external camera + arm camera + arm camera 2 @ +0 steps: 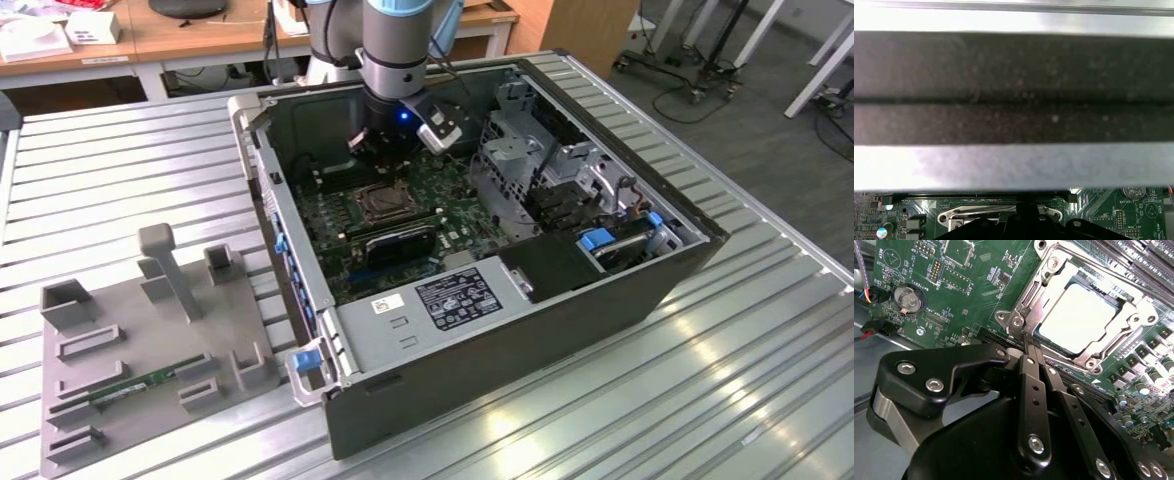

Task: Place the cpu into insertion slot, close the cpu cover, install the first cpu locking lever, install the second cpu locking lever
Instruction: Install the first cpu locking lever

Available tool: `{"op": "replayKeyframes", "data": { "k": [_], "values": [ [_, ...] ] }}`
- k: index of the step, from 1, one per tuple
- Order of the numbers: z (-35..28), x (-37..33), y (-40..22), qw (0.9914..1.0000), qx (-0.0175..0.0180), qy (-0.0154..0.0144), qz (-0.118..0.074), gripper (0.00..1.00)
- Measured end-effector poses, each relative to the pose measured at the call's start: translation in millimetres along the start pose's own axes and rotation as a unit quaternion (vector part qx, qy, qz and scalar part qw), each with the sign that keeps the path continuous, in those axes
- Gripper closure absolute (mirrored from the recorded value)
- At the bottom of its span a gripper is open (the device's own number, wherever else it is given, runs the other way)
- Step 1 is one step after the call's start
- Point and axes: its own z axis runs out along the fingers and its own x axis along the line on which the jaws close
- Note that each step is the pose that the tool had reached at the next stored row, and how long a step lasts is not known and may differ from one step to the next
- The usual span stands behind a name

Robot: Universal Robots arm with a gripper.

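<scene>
The cpu (1080, 315) lies flat in its socket on the green motherboard (969, 295), its pale metal top showing. The silver cpu cover (1134, 329) is down around it, framing it on all sides. My gripper (1027, 346) is shut, its two black fingers (1029, 385) pressed together with the tips at the socket's near corner, beside a thin metal locking lever (1030, 296) that runs along the frame's edge. I cannot tell whether the tips touch the lever. In the exterior view the gripper (387, 165) hangs inside the open computer case just behind the socket (380, 204).
The black computer case (534, 340) lies open on a slatted metal table (120, 170). Drive cages (534, 170) and a power supply (454, 297) crowd the exterior view's right of the socket. A grey fixture tray (140, 350) holds a memory stick (140, 386). A case wall (1014, 95) looms close in the first wrist view.
</scene>
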Motion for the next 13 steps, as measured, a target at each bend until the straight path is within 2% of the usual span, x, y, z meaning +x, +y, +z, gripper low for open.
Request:
{"op": "replayKeyframes", "data": {
  "k": [7,13],
  "values": [
    [0.2,0.0,0.3,1.00000,-0.0002,-0.0001,0.000,0.89],
    [-3.9,-0.2,1.3,1.00000,-0.0007,-0.0001,0.000,0.89]
  ]
}}
